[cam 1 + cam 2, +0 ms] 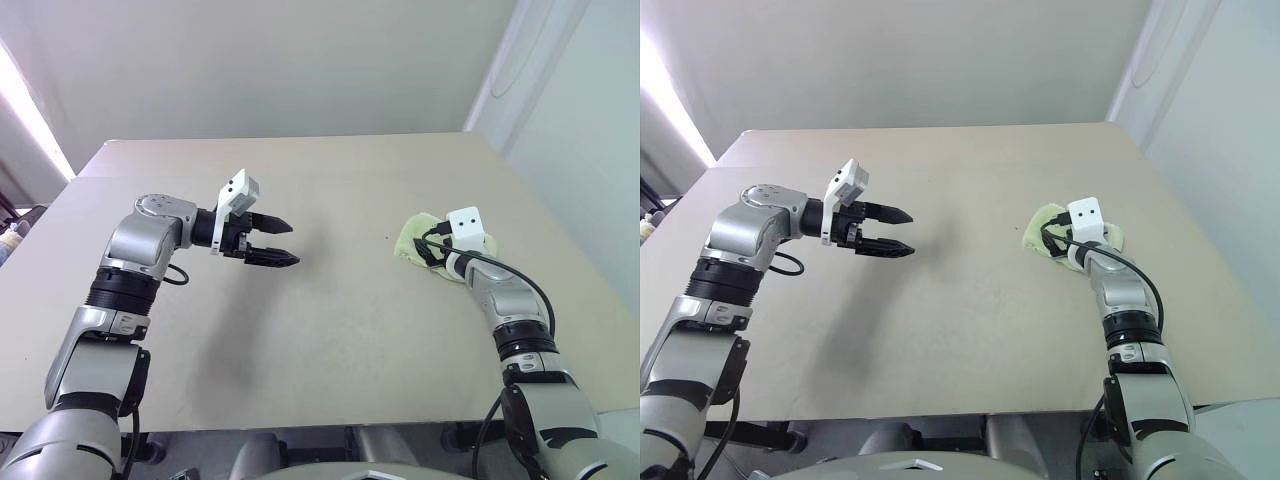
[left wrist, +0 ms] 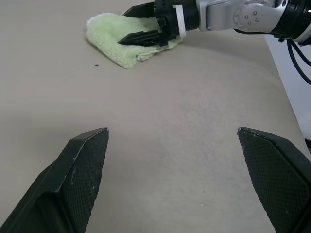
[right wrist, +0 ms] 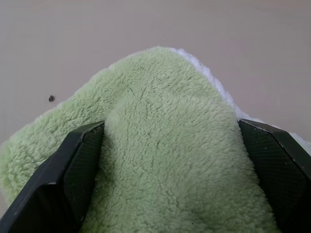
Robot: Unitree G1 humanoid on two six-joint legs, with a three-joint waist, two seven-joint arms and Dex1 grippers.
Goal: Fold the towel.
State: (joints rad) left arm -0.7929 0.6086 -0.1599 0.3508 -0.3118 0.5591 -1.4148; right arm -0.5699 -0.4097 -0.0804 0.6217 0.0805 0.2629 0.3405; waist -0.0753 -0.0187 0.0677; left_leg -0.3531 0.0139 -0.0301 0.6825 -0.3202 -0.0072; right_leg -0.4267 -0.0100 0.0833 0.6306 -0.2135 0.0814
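The towel (image 1: 412, 238) is a pale lime-green terry cloth, bunched in a small heap on the right side of the beige table (image 1: 330, 340). My right gripper (image 2: 125, 26) is down on the heap, open, and its two black fingers (image 3: 77, 165) straddle a raised fold of the towel (image 3: 165, 136) that fills the gap between them. A white edge of the cloth shows behind the fold. My left gripper (image 1: 292, 244) hovers open above the bare middle-left of the table and points toward the towel, well apart from it.
A tiny dark speck (image 2: 96, 65) lies on the tabletop just beside the towel. The table's right edge (image 1: 590, 290) runs well off to the right of the heap, with a pale wall beyond. Broad bare tabletop lies between the two grippers.
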